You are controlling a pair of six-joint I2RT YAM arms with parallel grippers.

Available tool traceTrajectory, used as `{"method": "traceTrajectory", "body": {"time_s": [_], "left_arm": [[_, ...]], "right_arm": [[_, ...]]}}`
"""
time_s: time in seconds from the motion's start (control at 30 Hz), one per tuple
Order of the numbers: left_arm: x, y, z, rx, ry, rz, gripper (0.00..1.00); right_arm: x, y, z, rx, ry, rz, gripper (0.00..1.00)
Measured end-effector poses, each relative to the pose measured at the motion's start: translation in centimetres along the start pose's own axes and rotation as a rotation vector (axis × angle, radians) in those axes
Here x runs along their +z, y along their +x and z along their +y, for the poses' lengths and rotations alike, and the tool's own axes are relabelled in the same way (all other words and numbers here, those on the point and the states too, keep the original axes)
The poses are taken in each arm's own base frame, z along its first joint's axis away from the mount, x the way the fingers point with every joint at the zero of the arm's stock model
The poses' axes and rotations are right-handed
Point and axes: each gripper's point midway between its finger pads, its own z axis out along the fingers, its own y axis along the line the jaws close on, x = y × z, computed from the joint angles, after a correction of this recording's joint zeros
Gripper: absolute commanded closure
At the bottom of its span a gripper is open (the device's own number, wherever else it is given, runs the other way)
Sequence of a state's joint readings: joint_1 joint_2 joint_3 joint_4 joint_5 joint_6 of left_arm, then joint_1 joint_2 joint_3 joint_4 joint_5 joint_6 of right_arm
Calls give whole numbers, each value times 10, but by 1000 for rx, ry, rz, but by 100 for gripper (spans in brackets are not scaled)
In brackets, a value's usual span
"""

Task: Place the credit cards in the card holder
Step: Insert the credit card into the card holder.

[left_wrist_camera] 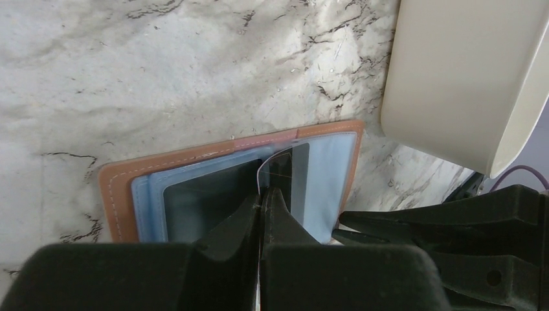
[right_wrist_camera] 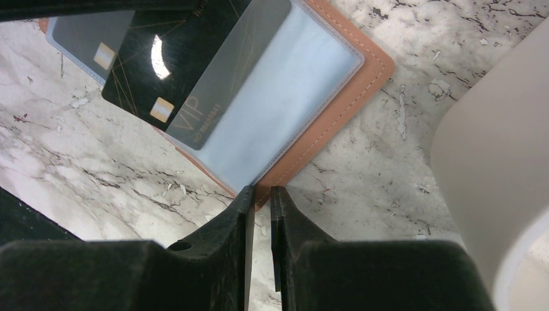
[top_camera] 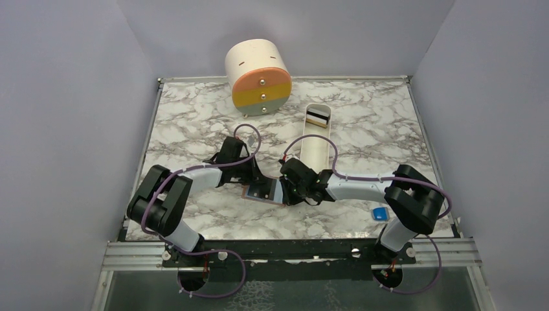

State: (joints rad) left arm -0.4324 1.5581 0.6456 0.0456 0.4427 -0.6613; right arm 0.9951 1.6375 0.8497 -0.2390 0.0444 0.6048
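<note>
The marbled worktop (top_camera: 194,116) filled most of the overhead view. At its far edge stood a cream drum (top_camera: 259,71) lying on its side, its round face banded orange, yellow and green. To the drum's right lay a long white tray (top_camera: 315,148) with spare cards (top_camera: 318,118) stacked at its far end.

Both arms reached inward and met over the middle of the worktop. There the card holder (right_wrist_camera: 304,110) lay opened flat, tan leather underneath and light-blue inner faces up, just beside the tray's near end.

The left gripper (left_wrist_camera: 261,194) was clenched on the black card (right_wrist_camera: 139,71). Its fingers met on the card's edge, and the card's far part had slid under the clear sleeve of one half of the holder. The word VIP showed on it through the plastic. The rest of the card was uncovered and rose at a tilt toward the fingers.

The right gripper (right_wrist_camera: 260,191) had its fingers a narrow slit apart with bare marble showing between them, grasping nothing. Its tips sat at the holder's tan border. I cannot tell whether they pressed on it.

A second card (right_wrist_camera: 84,39) with a chip lay in the holder's other half. A small blue block (top_camera: 379,213) rested near the right arm, well apart from the holder.
</note>
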Motion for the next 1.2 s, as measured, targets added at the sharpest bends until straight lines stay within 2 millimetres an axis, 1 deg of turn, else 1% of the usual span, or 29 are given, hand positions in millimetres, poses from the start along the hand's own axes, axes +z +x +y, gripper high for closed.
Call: {"method": "traceTrajectory", "body": {"time_s": [0.13, 0.2, 0.27, 0.33, 0.43, 0.5, 0.7, 0.8, 0.93, 1.2], "left_arm": [[3, 4, -3, -9, 23, -11, 99], [3, 5, -3, -12, 29, -14, 86], [3, 5, -4, -12, 29, -15, 70], [1, 5, -4, -10, 23, -13, 58], [-5, 4, -9, -3, 16, -19, 50], [-10, 5, -9, -7, -3, -19, 46], [-21, 5, -7, -19, -45, -33, 41], [-22, 6, -6, -27, -52, -29, 40], [-21, 7, -6, -36, -50, -31, 40], [-17, 7, -6, -59, -22, -55, 40]], "right_arm": [[0, 0, 0, 0, 0, 0, 84], [0, 0, 0, 0, 0, 0, 82], [0, 0, 0, 0, -1, 0, 78], [0, 0, 1, 3, -2, -1, 74], [-3, -2, 2, 8, -4, -5, 69], [-8, -4, 3, 16, -9, -15, 67], [-40, -30, 18, 60, -69, -113, 68], [-47, -37, 21, 80, -78, -144, 71], [-44, -37, 18, 93, -64, -144, 71], [-17, -24, 9, 113, -10, -97, 71]]}}
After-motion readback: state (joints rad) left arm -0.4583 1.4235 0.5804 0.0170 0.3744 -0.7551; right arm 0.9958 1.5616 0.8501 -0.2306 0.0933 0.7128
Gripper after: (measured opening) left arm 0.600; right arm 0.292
